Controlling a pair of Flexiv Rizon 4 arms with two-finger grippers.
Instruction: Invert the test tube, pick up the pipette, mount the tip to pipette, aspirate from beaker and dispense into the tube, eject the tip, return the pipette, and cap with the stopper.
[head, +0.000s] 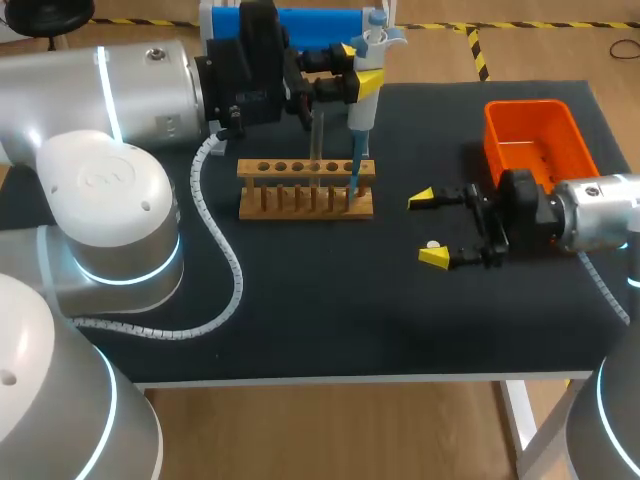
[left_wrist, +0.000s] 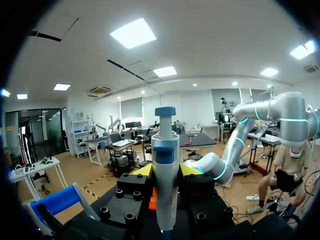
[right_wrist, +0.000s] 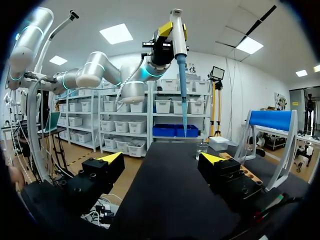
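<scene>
The left gripper (head: 355, 68) is clamped on the pipette (head: 362, 115), keeping it upright with its tip above the rack (head: 305, 188) near the table's (head: 330, 310) back edge, likely lining up to dispense, while the right gripper (head: 428, 228) sits wide open and empty near the right edge.
</scene>
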